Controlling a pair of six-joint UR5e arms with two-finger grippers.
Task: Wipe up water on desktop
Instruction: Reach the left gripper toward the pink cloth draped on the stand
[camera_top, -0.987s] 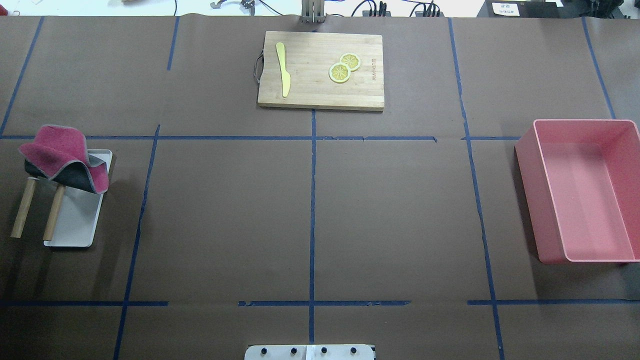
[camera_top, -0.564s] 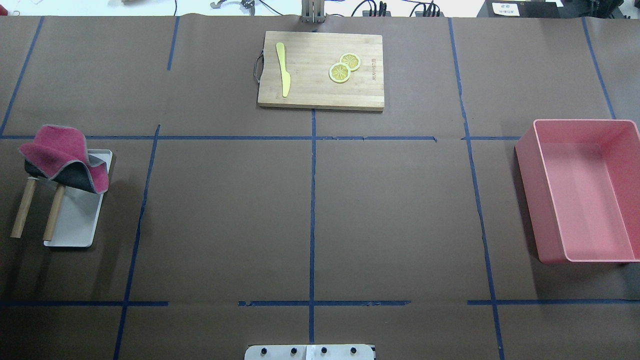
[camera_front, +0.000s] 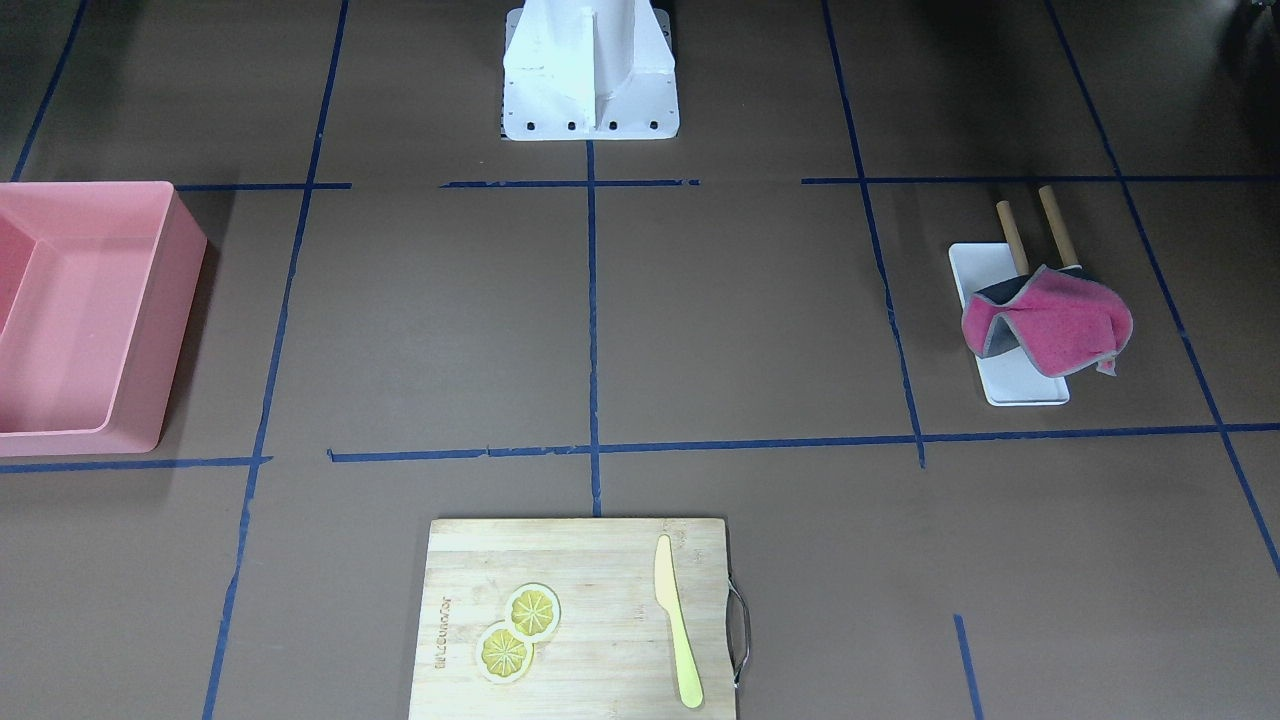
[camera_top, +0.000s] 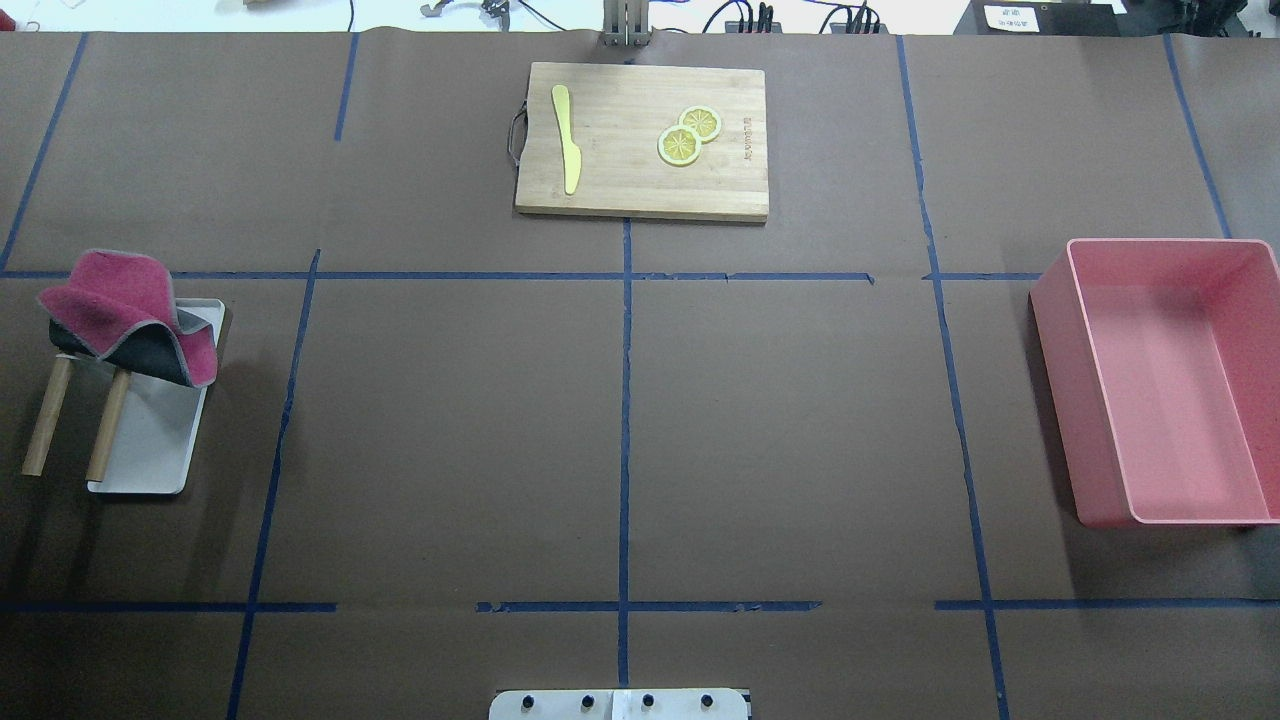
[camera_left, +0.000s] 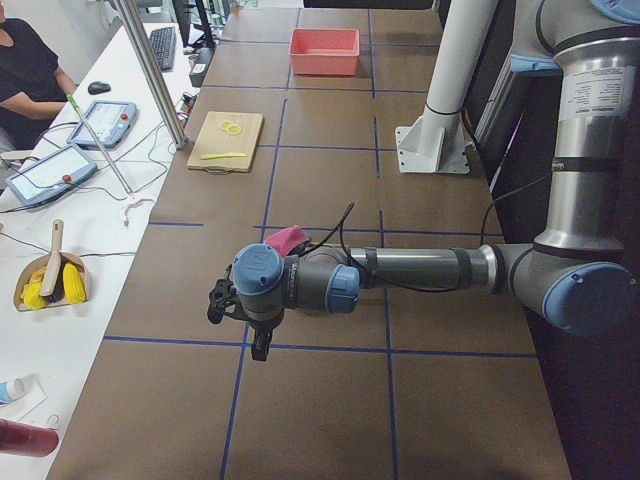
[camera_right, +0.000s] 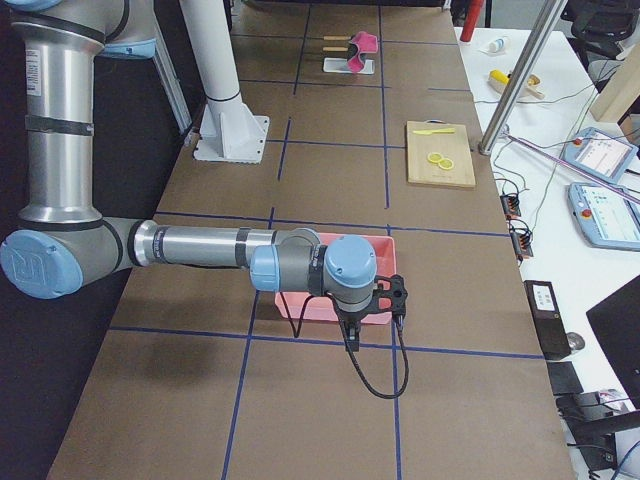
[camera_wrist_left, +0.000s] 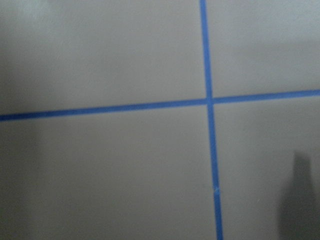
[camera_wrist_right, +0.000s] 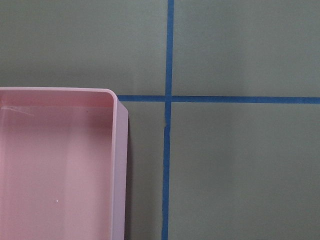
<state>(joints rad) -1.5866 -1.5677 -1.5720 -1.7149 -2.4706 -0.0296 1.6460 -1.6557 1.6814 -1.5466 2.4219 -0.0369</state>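
The desktop is a matte dark-brown surface with a grid of blue tape; I see no water on it. A magenta cloth with a dark grey back hangs over two wooden rods on a small white tray at the left; it also shows in the front-facing view. My left gripper hangs over the desktop near the cloth, seen only in the left side view. My right gripper hangs by the pink bin, seen only in the right side view. I cannot tell if either is open or shut.
A pink bin stands at the right; its corner shows in the right wrist view. A bamboo cutting board with a yellow knife and two lemon slices lies at the far middle.
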